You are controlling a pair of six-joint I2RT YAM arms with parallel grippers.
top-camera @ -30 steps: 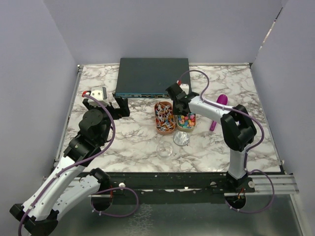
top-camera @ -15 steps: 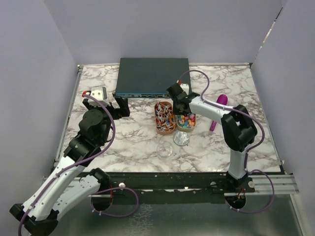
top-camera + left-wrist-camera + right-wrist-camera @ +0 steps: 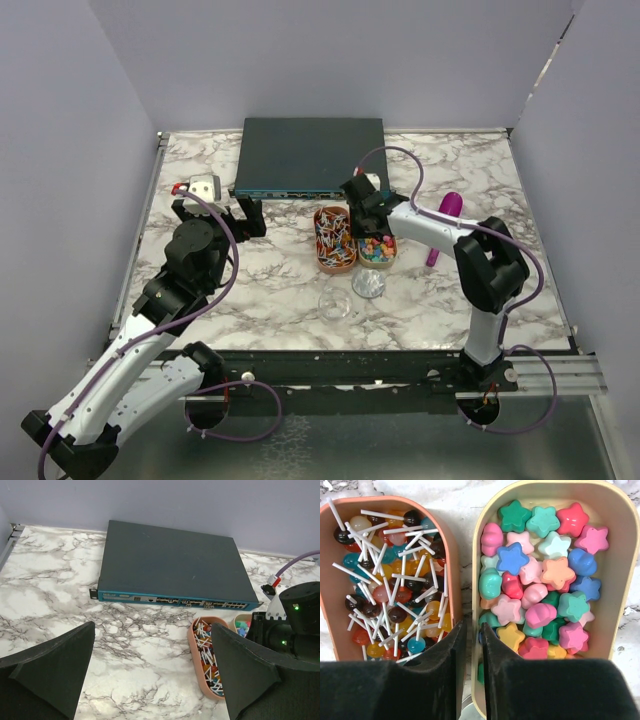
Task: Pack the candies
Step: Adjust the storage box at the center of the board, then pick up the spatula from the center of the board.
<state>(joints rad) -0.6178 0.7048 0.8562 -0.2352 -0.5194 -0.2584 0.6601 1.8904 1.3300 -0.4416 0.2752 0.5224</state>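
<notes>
over the marble bench [image 3: 280,290], the left tool [image 3: 215,214] is gaping, released; the right tool [image 3: 473,665] is straddling the cream tray [image 3: 616,580] wall, fingers nearly together, whether clenched i cannot tell. the candies [image 3: 540,580] are lying heaped inside that tray.

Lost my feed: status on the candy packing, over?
Left gripper open, empty. Right gripper nearly closed at wall of candy tray, grip unclear. Candies heaped in tray. Lollipop tray close alongside.

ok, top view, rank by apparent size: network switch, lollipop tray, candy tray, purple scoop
1. network switch, clearly largest.
2. lollipop tray.
3. candy tray, looks shorter, though its far end is covered.
4. purple scoop, partly hidden, so unsure against the candy tray.
</notes>
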